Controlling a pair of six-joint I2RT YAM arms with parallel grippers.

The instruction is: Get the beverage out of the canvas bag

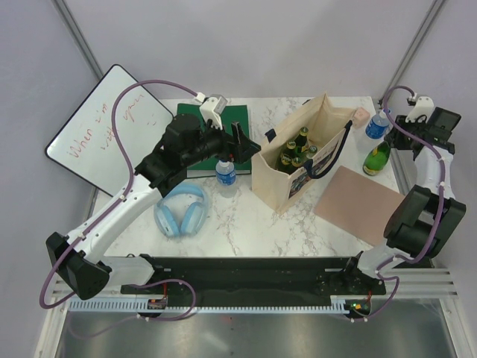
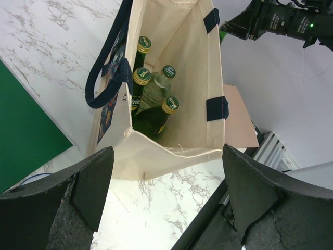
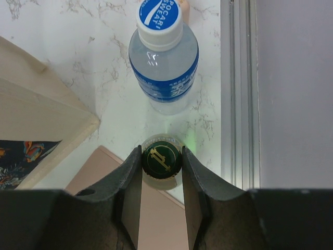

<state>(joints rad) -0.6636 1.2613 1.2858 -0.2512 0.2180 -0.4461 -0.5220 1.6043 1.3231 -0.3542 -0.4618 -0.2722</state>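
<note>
The beige canvas bag (image 1: 277, 177) stands open at mid-table, with several green bottles (image 1: 297, 153) upright inside. The left wrist view looks down into the bag (image 2: 182, 62) and onto the bottles (image 2: 151, 99). My left gripper (image 1: 242, 142) is open and empty, just left of the bag's rim; its fingers (image 2: 93, 182) point nearly sideways toward the bag, clear of it. My right gripper (image 3: 162, 161) is shut on the capped neck of a green bottle (image 3: 162, 159). That bottle (image 1: 376, 159) stands on the table right of the bag, outside it, under my right gripper (image 1: 389, 142).
A blue-labelled clear bottle (image 1: 378, 124) stands just behind the green bottle and shows in the right wrist view (image 3: 164, 57). A pink mat (image 1: 358, 203) lies right of the bag. A small water bottle (image 1: 226, 175), blue headphones (image 1: 182, 210), a green book (image 1: 216, 115) and a whiteboard (image 1: 104, 127) are on the left.
</note>
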